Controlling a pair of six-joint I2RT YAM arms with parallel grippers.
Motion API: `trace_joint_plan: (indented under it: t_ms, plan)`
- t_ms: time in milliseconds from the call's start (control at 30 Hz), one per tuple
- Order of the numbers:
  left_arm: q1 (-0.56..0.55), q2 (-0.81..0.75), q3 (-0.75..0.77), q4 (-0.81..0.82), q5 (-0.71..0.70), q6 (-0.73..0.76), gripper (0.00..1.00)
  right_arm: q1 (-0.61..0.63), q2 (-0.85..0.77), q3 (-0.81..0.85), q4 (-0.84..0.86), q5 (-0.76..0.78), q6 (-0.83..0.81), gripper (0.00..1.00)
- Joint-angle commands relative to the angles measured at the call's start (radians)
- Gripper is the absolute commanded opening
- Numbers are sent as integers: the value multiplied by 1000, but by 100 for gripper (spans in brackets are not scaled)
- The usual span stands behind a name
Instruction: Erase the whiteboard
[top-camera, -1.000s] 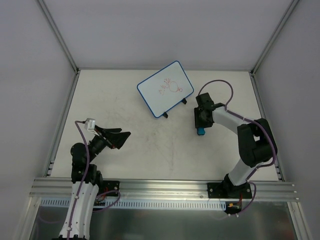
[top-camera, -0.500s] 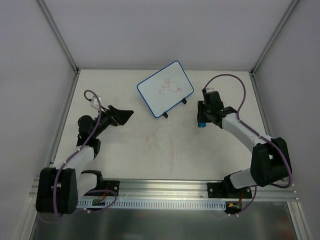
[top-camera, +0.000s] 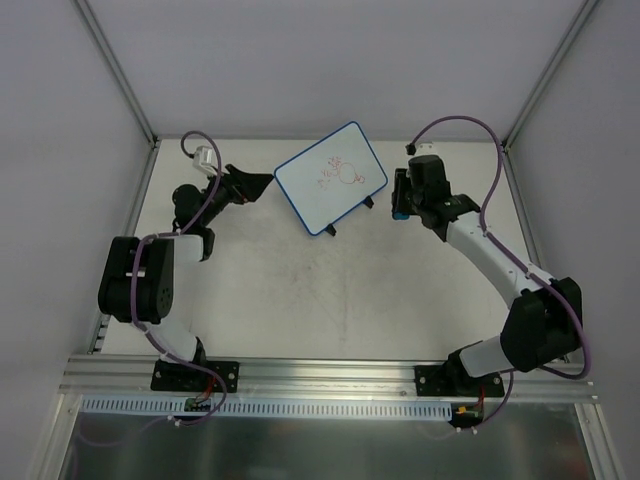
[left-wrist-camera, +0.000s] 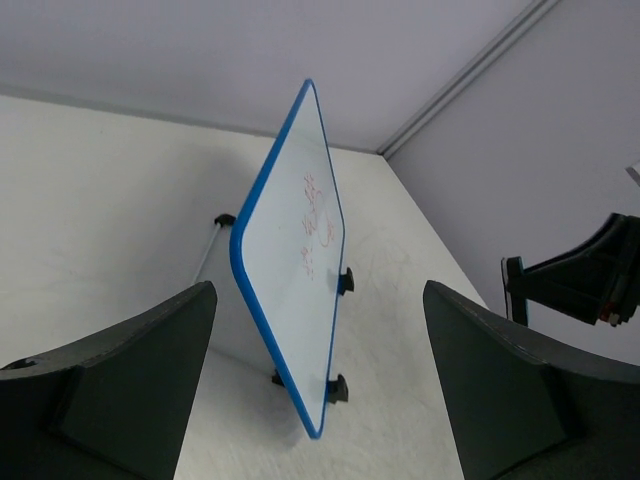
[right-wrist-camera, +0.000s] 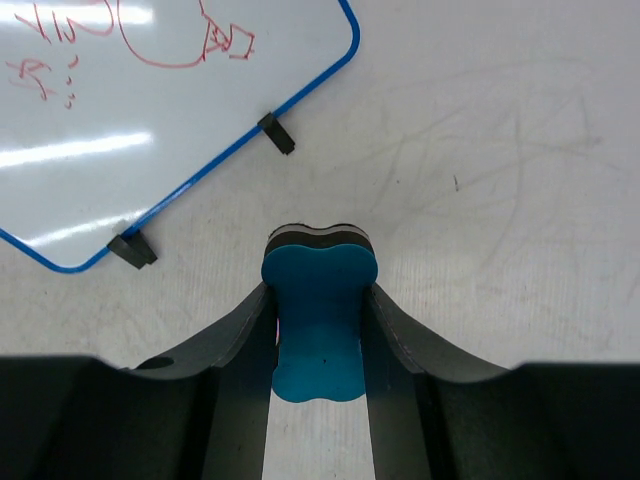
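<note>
R fingers (right-wrist-camera: 236, 345) are pinched tight on the blue eraser (right-wrist-camera: 318, 320), w/ its dark felt end poking fwd past the tips. The eraser is held just off the whiteboard (right-wrist-camera: 150, 110), beside its lower-right edge, close to the two black feet (right-wrist-camera: 276, 133). No contact w/ the board face or frame is seen. In the top view the eraser is just right of the whiteboard, w/ a gap left.

L fingers (left-wrist-camera: 120, 380) are spread wide, nothing held btwn them. The whiteboard's left corner is framed btwn them, near but apart. From there the board is seen almost edge-on, propped tilted on its feet.

The whiteboard stands on the table (top-camera: 330, 300), turned diagonally, btwn the two sets of fingers.

Progress: nothing is wiped yet. Red scribbles (top-camera: 338, 174), a loop + squiggles, are seen intact across the board's middle. Eraser pickup is judged done and the approach nearly done. Left to do, prob.:
- The board is steadied at its left corner by the L fingers.
- The eraser is pressed to the face.
- All red marks are swept off.
</note>
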Motion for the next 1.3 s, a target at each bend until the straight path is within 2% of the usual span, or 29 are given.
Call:
trace_joint_plan:
  t_ms: [0,100,233,333,467,567,867,1100,1267]
  plan:
    - [-13,35,93,87,-43,55,86,24,23,92,70,107,17,0]
    - [-16,107,152,63,-37,47,85,33,80,172,95,116,17,0]
    - [-21,207,187,170,-14,-15,84,35,150,223,190,105,19,0]
    - [-24,265,221,191,0,-45,82,47,180,208,267,87,14,0]
    - [-24,262,218,148,-32,-2,80,76,196,177,351,99,-30,0]
    - [-25,270,238,111,-15,9,81,89,193,177,356,102,-35,0]
    - [-30,371,284,244,62,-121,74,89,215,168,371,98,-19,0]
    - [-36,396,302,257,86,-134,71,90,226,174,370,84,-9,0]
    - [-45,446,356,312,132,-200,60,89,230,177,370,79,-7,0]
